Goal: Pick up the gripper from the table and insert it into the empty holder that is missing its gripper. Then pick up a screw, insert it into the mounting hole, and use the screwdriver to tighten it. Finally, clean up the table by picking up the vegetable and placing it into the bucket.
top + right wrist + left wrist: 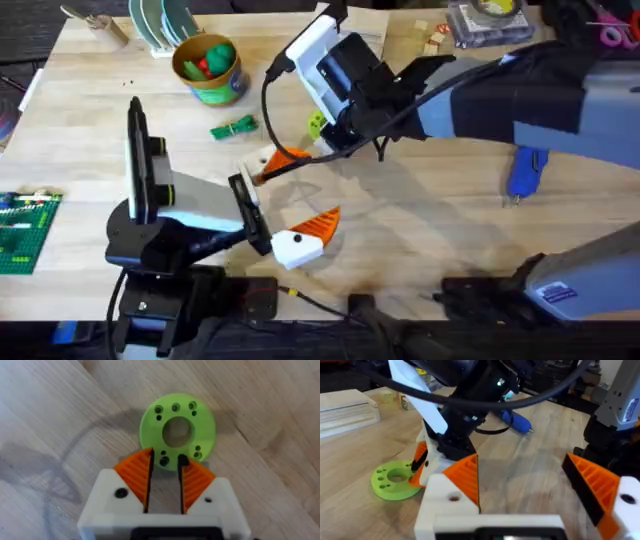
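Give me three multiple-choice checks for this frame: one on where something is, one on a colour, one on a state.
1. Where is the vegetable?
A. In the bucket
B. On the table, outside the bucket
C. Held in the left pincer

2. What colour is the screwdriver's handle?
A. Red
B. Yellow
C. Blue

3. How does the left pincer stand?
A. Open, nothing between its fingers
B. Shut on the screwdriver
C. Shut on the vegetable

Answers:
1. B. The vegetable lies on bare wood, apart from the bucket.
2. C. The screwdriver shows a bright blue handle on the table's right side.
3. A. In the left wrist view, the left pincer has its orange pads far apart, with bare table between them.
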Motion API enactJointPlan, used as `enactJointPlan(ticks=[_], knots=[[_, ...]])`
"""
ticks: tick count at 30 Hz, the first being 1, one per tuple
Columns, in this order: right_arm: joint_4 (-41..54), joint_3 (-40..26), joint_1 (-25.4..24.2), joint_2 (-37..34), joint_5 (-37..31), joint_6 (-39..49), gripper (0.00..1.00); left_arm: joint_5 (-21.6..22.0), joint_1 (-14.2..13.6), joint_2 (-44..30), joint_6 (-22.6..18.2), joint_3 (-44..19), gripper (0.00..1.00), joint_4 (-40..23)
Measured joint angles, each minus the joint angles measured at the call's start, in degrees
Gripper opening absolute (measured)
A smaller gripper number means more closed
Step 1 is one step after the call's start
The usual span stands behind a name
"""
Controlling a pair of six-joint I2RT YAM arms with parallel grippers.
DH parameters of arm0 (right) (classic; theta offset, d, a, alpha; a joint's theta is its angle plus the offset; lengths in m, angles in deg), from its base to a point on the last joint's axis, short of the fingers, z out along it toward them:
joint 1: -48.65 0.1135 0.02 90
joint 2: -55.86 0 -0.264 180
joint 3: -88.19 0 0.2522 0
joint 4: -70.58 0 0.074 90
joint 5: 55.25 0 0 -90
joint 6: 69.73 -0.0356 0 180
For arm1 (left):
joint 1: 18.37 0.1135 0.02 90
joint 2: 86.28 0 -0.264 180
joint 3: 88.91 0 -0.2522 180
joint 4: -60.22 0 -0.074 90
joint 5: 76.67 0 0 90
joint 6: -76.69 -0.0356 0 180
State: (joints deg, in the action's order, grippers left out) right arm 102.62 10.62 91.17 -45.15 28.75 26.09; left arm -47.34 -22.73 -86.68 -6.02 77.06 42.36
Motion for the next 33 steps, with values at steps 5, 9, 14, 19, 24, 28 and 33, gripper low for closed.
enactJointPlan(ticks=[5,9,14,19,24,28,33], knots=[[-0.04,0.00,0.00,0.00,-0.24,0.02,0.261,0.00,0.00,0.00,0.01,0.00,0.993,0.00],[-0.07,0.00,0.00,0.00,-0.39,0.02,0.226,0.00,0.00,0.00,0.02,0.00,0.993,0.00],[-0.09,-0.02,0.00,0.00,-0.42,0.22,0.169,0.00,0.00,0.00,0.02,0.00,0.993,0.00],[-0.22,-0.11,0.00,0.00,-0.42,0.48,0.065,0.00,0.00,0.00,0.02,0.00,0.993,0.00],[-0.23,-0.13,0.00,0.00,-0.42,0.63,0.011,0.00,0.00,-0.01,0.01,0.00,0.993,0.00],[-0.24,-0.13,0.00,0.00,-0.42,0.63,0.008,0.00,0.00,0.00,0.02,0.00,0.993,0.00],[-0.20,-0.13,0.00,0.00,-0.42,0.63,0.007,0.00,0.00,0.00,0.02,0.00,0.994,0.00]])
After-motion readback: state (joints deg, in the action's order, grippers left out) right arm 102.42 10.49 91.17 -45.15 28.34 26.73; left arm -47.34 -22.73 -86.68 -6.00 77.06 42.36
